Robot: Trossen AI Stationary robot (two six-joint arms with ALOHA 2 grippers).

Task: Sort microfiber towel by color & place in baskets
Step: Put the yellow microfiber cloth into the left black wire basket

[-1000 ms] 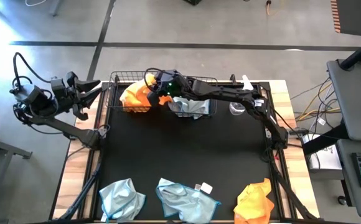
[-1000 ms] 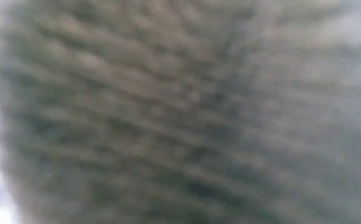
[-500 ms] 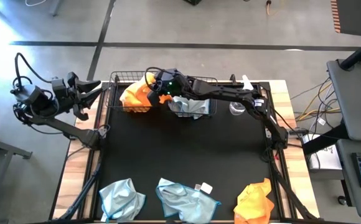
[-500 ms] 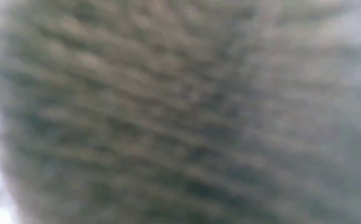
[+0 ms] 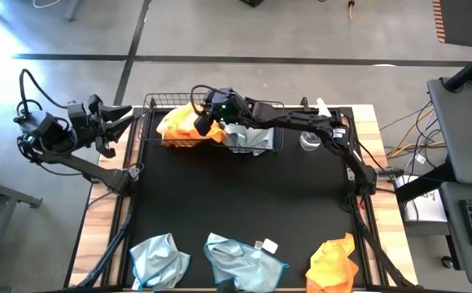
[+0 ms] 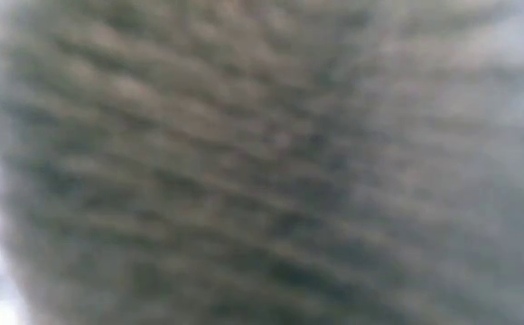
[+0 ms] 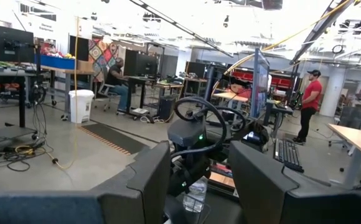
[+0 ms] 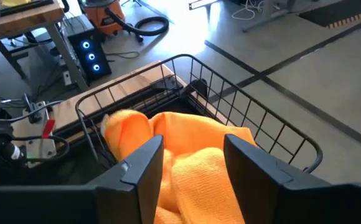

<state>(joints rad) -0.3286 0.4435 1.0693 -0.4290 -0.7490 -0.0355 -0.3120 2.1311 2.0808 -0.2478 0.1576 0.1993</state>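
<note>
Two black wire baskets stand at the table's back. The left basket [image 5: 156, 122] holds orange towels [image 5: 173, 124]. The right basket [image 5: 275, 143] holds a pale blue-grey towel [image 5: 248, 138]. My right gripper [image 5: 204, 122] hovers over the left basket, fingers open. In the right wrist view it [image 8: 193, 171] sits just above an orange towel [image 8: 193, 155] lying in the basket [image 8: 249, 118]. Two blue-grey towels [image 5: 159, 259] [image 5: 244, 260] and one orange towel [image 5: 334, 262] lie along the front edge. My left gripper [image 5: 124, 114] waits open and empty off the table's left side.
A clear spray bottle [image 5: 310, 140] stands right of the baskets. The low view is wholly covered by a blurred grey surface. In the left wrist view a person in a red shirt [image 7: 309, 102] stands in the room beyond the table.
My right gripper has opened over the basket with the orange towels. The left arm has not moved.
</note>
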